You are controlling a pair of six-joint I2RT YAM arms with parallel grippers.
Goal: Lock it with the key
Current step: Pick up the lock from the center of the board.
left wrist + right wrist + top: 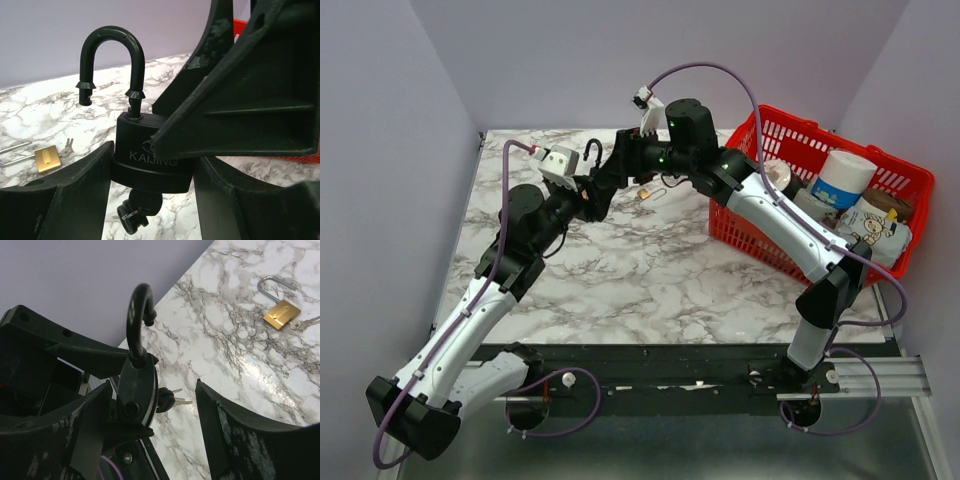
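Observation:
A black padlock (150, 150) marked KAIJING, its shackle (112, 40) raised and swung open, is clamped between my left gripper's (152, 175) fingers above the table. Black-headed keys (132, 215) hang from its underside; they also show in the right wrist view (170, 399). My right gripper (160, 415) is open around the padlock (137, 390), its left finger close beside the body and its right finger (235, 435) well apart. From above, both grippers meet at the back centre, the left (592, 190) and the right (612, 168).
A small brass padlock (645, 193) with an open silver shackle and small keys (305, 322) lies on the marble table (650, 270) just beyond the grippers. A red basket (790, 115) holding a white bottle (842, 178) and packets stands at the back right.

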